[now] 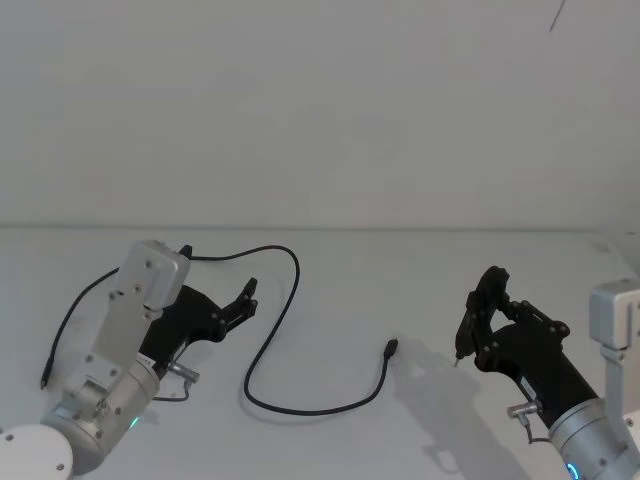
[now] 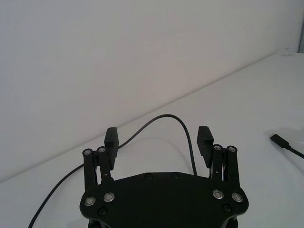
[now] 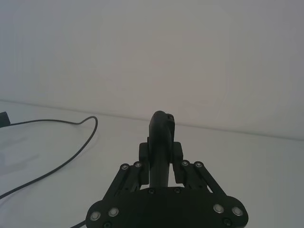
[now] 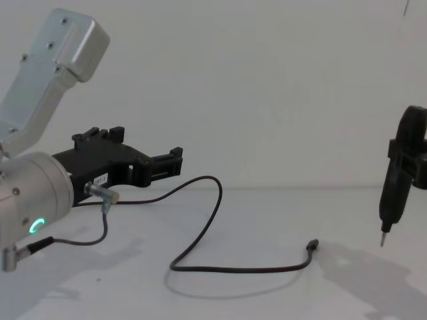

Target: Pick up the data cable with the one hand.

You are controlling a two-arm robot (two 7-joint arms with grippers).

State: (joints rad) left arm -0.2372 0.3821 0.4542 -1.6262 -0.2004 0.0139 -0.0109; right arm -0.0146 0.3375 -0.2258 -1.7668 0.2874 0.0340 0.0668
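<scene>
White table with one data cable, two grippers and one black pointed tool. The cable lies flat in a loose S across the table's left and middle. One connector plug rests near the centre; the other end lies at the near left, beside the left arm. The left gripper hangs just above the table at the left, its fingers spread apart and holding nothing. In the left wrist view the cable's arc lies on the table beyond them. The right gripper, at the right, is clenched on the tool, which points down with its pale tip clear of the surface. Bare table separates the plug from the right gripper. The table's far edge meets a plain wall, with open surface between it and the cable.
</scene>
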